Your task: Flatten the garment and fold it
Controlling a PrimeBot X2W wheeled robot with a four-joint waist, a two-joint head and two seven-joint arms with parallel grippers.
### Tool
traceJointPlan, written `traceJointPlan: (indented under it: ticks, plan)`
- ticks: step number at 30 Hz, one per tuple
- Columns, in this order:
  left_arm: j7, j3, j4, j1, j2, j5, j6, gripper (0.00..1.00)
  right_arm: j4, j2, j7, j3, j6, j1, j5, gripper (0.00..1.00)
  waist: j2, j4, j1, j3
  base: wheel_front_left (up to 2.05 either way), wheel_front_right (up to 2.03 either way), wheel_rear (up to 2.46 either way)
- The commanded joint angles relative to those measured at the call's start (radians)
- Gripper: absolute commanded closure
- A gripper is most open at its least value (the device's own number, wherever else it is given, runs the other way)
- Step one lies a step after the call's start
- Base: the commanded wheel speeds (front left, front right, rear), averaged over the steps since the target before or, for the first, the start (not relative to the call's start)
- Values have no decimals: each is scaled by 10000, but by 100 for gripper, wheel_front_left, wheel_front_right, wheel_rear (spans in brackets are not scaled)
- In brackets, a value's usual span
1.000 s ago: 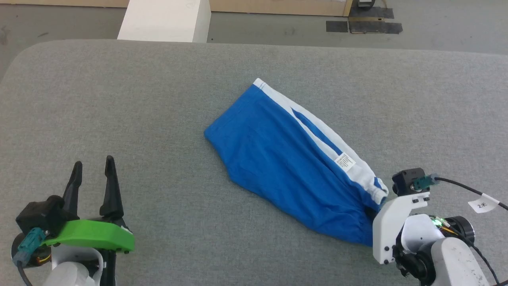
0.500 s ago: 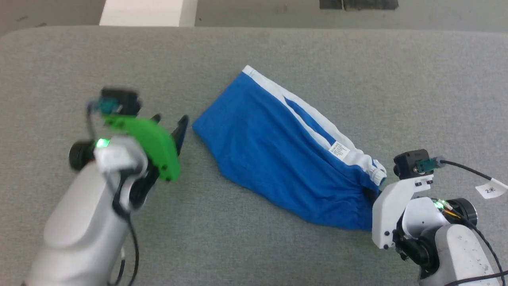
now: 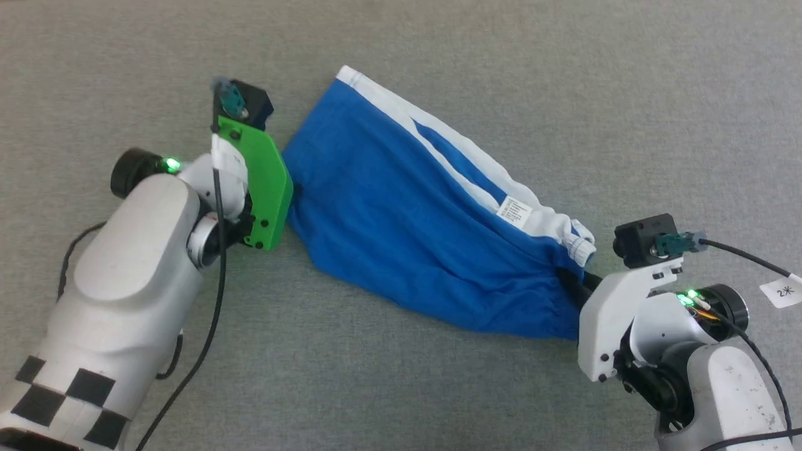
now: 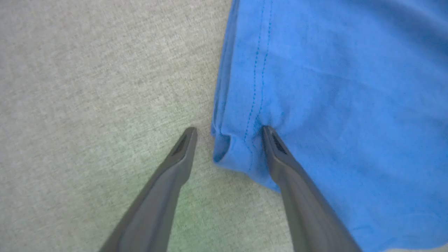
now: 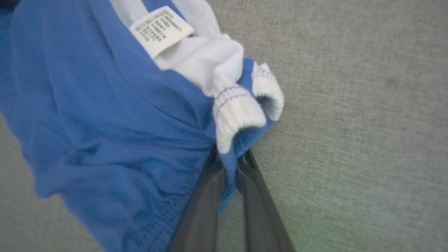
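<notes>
The garment [image 3: 407, 207], bright blue shorts with a white side stripe and a small white label [image 3: 515, 210], lies slantwise on the grey cloth surface [image 3: 438, 388]. At its left hem corner [image 4: 231, 150] my left gripper [image 4: 229, 134] is open, one finger on the grey cloth, the other resting on the blue fabric. In the head view its fingers are hidden under the green wrist bracket [image 3: 263, 181]. My right gripper [image 5: 229, 159] is shut on the gathered waistband [image 5: 245, 112] at the garment's right end, and the fabric bunches there.
The grey cloth surface extends on all sides of the garment. A cable with a white tag [image 3: 783, 291] trails from my right wrist at the right edge.
My left arm has swung from the lower left up to the garment's left hem. The camera has tilted down, so the far edge and floor have left the picture. The right gripper keeps its hold.
</notes>
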Motion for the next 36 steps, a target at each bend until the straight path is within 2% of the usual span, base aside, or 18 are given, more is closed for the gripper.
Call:
traceJointPlan:
  ticks: [1, 4, 5, 6, 10, 18, 26, 31, 36]
  plan:
    - [136, -159, 256, 58, -58, -101, -102, 0, 147, -66, -8, -98, -25, -64, 3, 100, 0, -225, -1, 250, 0, 0, 0]
    - [404, -280, 412, 275, -250, -480, -272, 2, 188, -66, -79, -132, -25, -20, 39, 100, 0, -231, -1, 275, 0, 0, 0]
    - [514, -348, 437, 361, -295, -597, -325, 56, 209, -66, -101, -144, -25, -12, 46, 100, 0, -222, -1, 281, 0, 0, 0]
    - [671, -467, 451, 539, -350, -883, -430, 100, 284, -66, -146, -193, -25, -33, 66, 100, 0, -168, -1, 258, 0, 0, 0]
    - [327, -118, 445, 700, -485, -1556, -498, 100, 407, -66, -256, -295, -25, -124, 56, 100, 0, -40, -1, 108, 0, 0, 0]
    - [-806, 1271, 215, 980, -611, -3173, -554, 100, 679, -66, -156, -445, -25, -192, -3, 100, 0, 332, -1, -551, 0, 0, 0]
    - [-1830, 1893, -1042, 2565, -438, -3957, -537, 100, 854, -66, 685, -500, -25, -308, 31, 100, 0, 965, -1, -1503, 0, 0, 0]
    - [-2162, 2062, -2039, 4031, -308, -4203, -213, 100, 732, -319, 1465, -517, -25, -184, 336, 100, 0, 1413, -1, -2018, 0, 0, 0]
    - [-2309, 2133, -3127, 5370, -136, -4300, 312, 100, 460, -1075, 2432, -512, -25, 64, 1010, 100, 0, 1743, -1, -2287, 0, 0, 0]
